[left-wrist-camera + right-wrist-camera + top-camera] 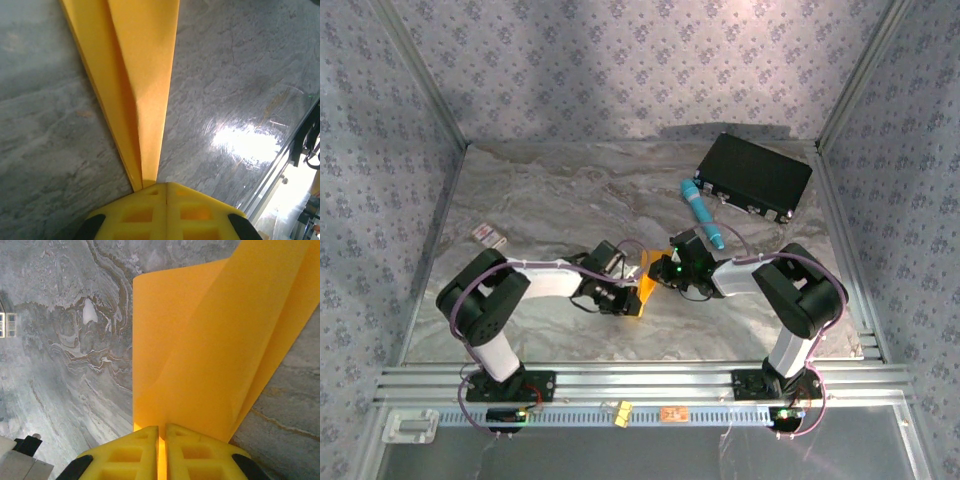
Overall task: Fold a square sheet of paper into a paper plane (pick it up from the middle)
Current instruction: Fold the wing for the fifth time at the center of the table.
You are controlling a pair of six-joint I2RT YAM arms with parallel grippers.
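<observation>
Over the marbled table (570,190), left of the black case (755,177) and nearer the arms, I have the orange sheet of paper (645,290) held on edge between both arms. I judge the folding partway done: the left wrist view shows layered creases narrowing to a wedge, yet the right side curls loose, so folds are left to make. The case is shut and its contents are hidden. The left tool (166,187) and right tool (161,432) each clamp the paper.
</observation>
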